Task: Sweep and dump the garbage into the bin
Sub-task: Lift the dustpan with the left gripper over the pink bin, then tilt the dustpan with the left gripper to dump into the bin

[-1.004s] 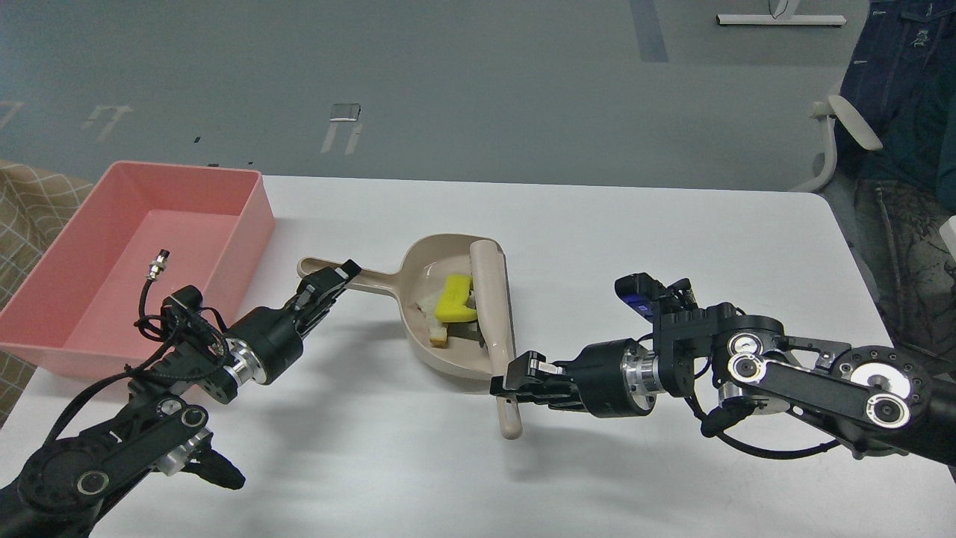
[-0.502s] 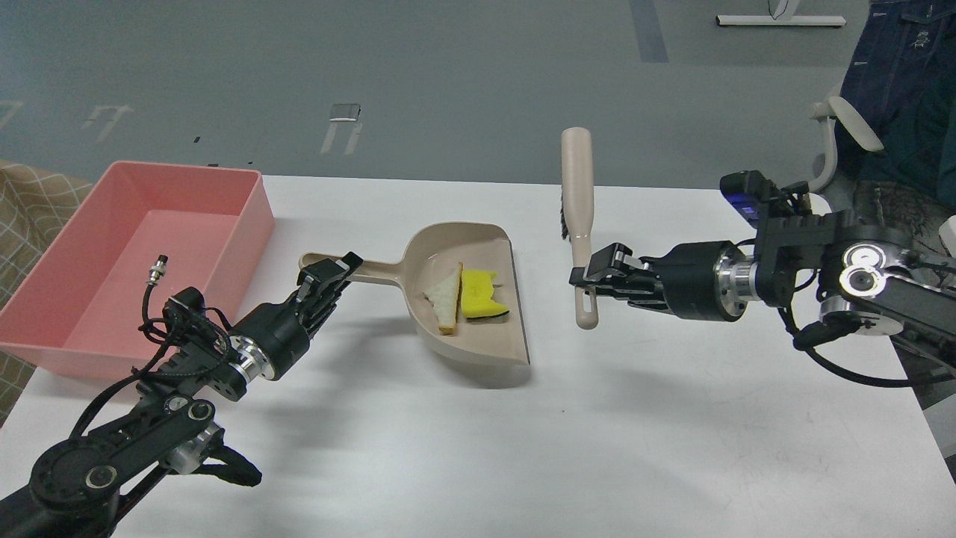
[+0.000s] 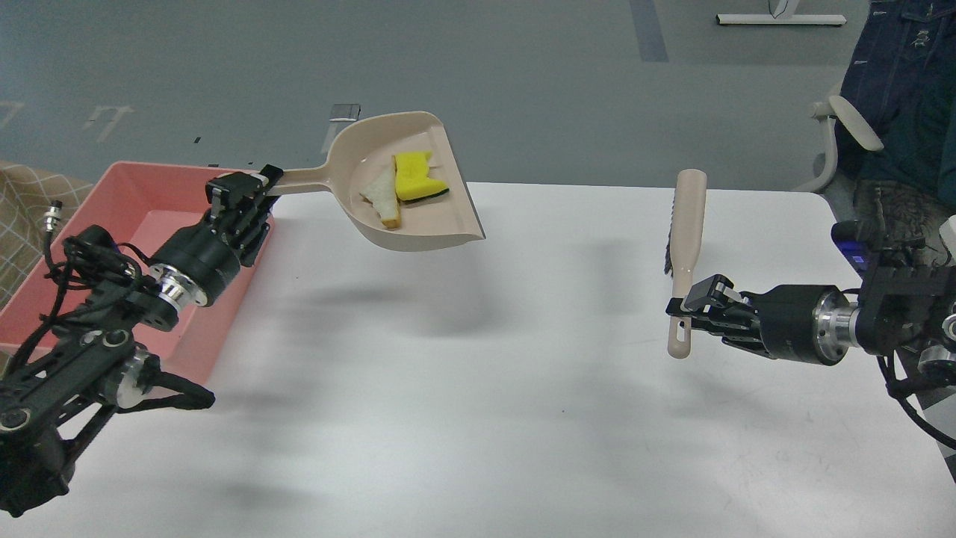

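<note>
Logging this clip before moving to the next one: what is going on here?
A two-armed robot is clearing scraps off a white table. Its left hand grips the handle of a beige dustpan, held in the air just right of the pink bin. The yellow sponge piece and bread wedge lie in the pan, not yet dumped. The right hand holds the hand brush upright, off to the right.

White table (image 3: 523, 418) carries only the pink bin (image 3: 142, 224) at left edge, apparently empty inside.
</note>
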